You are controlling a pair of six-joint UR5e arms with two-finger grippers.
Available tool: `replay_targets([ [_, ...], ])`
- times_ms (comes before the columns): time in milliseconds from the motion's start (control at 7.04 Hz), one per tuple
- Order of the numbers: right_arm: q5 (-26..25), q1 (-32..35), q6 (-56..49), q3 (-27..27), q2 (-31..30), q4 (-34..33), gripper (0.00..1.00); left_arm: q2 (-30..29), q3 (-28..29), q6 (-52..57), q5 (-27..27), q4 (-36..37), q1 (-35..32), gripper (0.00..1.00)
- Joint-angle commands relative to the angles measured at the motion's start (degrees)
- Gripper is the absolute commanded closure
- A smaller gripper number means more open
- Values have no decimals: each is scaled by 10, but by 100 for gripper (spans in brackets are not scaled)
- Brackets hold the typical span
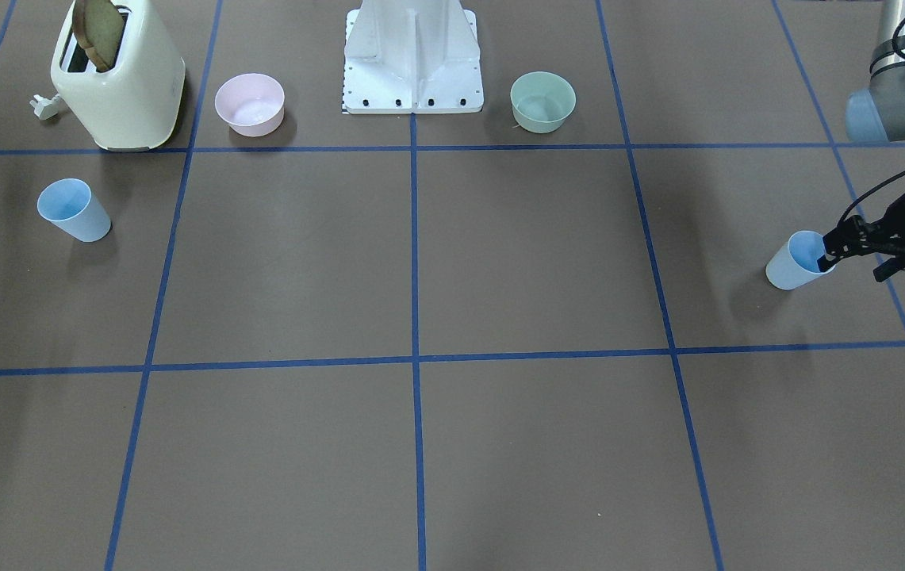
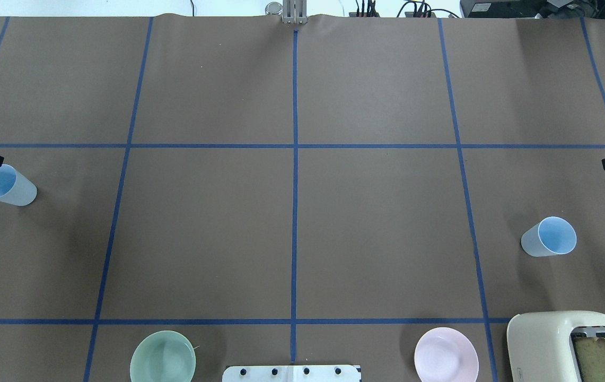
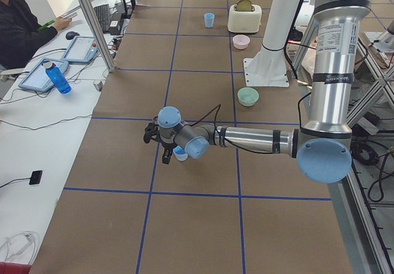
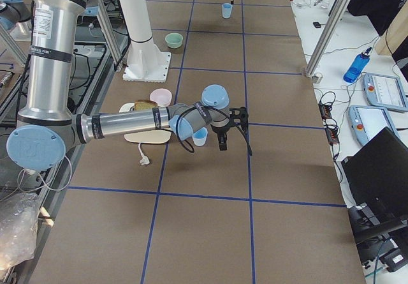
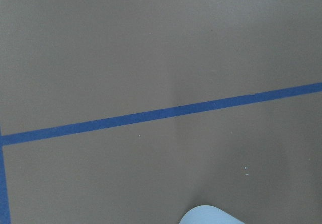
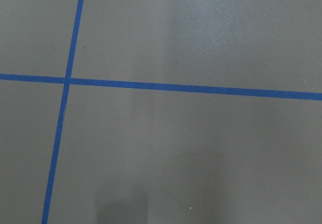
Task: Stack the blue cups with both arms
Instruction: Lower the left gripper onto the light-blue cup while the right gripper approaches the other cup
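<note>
The left cup (image 2: 6, 185) stands upright near the left end of the counter (image 2: 376, 228), with the left end effector (image 1: 853, 267) right at it. Its fingers are spread, and one finger (image 1: 823, 260) shows over the cup's mouth in the front view, though I cannot tell whether it touches the rim. The right cup (image 2: 549, 237) stands upright near the opposite end, well apart from the first. The right end effector (image 4: 228, 129) hangs farther from the robot, apart from that cup; its fingers are spread. Near the right cup, on the robot's side, sits a cream toaster (image 2: 567, 345) with a bread slice (image 2: 602, 361) in one slot. A pink bowl (image 2: 446, 354), a white pedestal (image 2: 291, 373) and a green bowl (image 2: 162, 356) line the robot's edge, all nearer the robot than either cup. A person (image 3: 21, 28) sits beyond the far edge, near a blue bottle (image 3: 57, 77).
</note>
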Motion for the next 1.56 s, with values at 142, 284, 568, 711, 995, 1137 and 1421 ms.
replay_targets([
  [142,-1,-2,1,0,0,1,0,33,-1,-2,-1,-45,10,2],
  [284,-1,-2,1,0,0,1,0,34,0,-2,0,-45,14,2],
  [568,-1,-2,1,0,1,1,0,34,3,-14,2,-45,30,2],
  [711,-1,-2,1,0,2,1,0,34,3,-12,2,-50,30,3],
  [995,-2,-2,0,0,2,1,0,34,3,-13,2,-53,30,21],
  [1137,0,-4,1,5,-1,1,0,33,3,-15,1,-53,30,29],
  [1421,0,-8,1,5,-1,1,0,33,3,-16,2,-53,30,38],
])
